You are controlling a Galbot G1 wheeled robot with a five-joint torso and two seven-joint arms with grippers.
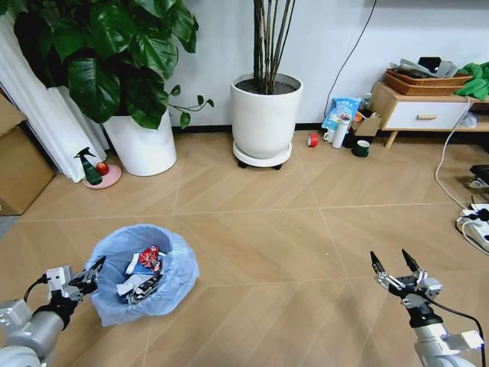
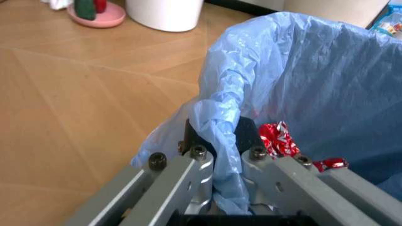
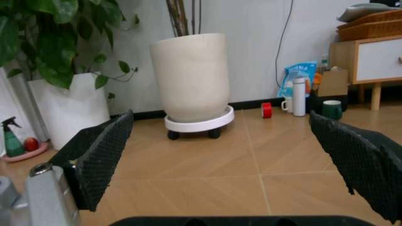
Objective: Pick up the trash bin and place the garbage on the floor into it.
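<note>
The bin (image 1: 141, 274) stands on the floor (image 1: 267, 245) at the robot's left front, its blue bag (image 2: 301, 80) folded over the rim. Litter lies inside: a red wrapper (image 1: 150, 257), white scraps and a dark flat piece. The floor between the bin and the pots (image 1: 266, 115) carries no loose garbage that can be made out.

The left hand (image 1: 93, 273) is at the bin's near-left rim. In the left wrist view its fingers (image 2: 188, 172) straddle the rim, one outside, one inside, closed on the bunched bag fold. Judgement: the grip is on the bin's bag.

The right hand (image 1: 395, 269) hangs above bare floor at the right front, well apart from the bin, pads (image 3: 100, 155) spread wide and holding nothing.

Judgement on the step in hand: the bin appears loaded, and the work now is carrying or setting it down under a one-sided bag grip.

Recommendations:
- Keep the bin upright; a pinch at one side invites tilt away from the hand and spilling.
- Mind that the fingers bear on the bag alone, which may slip or pull free.
- Move slowly and low over the floor.
- Keep clear of the cables (image 1: 447, 168) at the right.
</note>
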